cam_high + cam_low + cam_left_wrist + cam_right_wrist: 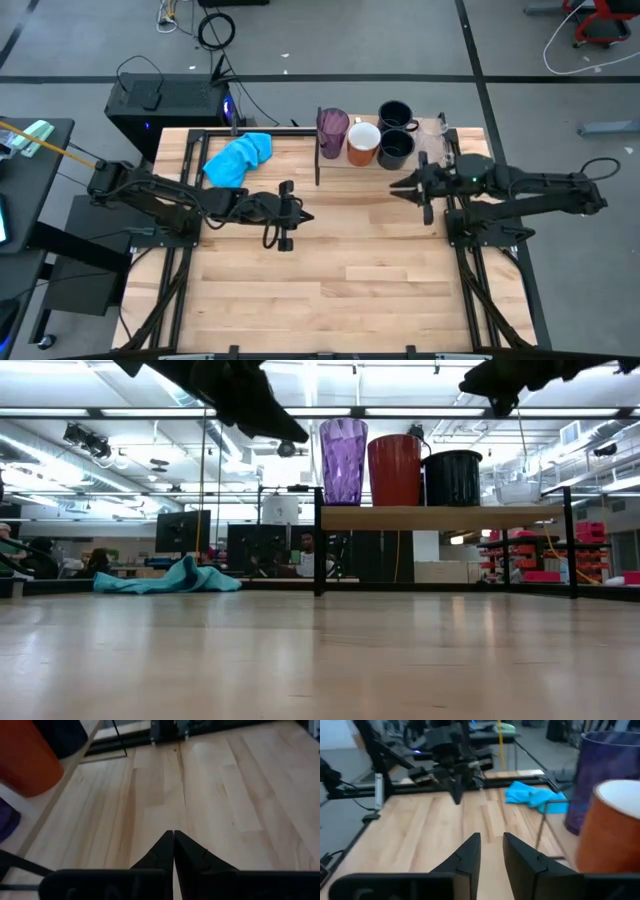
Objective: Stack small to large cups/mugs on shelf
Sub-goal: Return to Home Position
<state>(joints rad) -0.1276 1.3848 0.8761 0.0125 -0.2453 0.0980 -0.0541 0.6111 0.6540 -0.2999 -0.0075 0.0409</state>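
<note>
1. Left gripper (303, 216), left of centre, arm stretched rightward, fingers clenched empty.
2. Right gripper (393, 187), right of centre, points leftward, fingers slightly parted, empty.
3. Purple tumbler (333, 130), orange mug (363, 143) and black mugs (396, 150) stand on the shelf (468, 140), upper centre.

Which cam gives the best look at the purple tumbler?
Low view: purple tumbler full side-on, unobstructed on the shelf. High view: top-down only. Right wrist: partly behind the orange mug. Left wrist: edge sliver.
</note>
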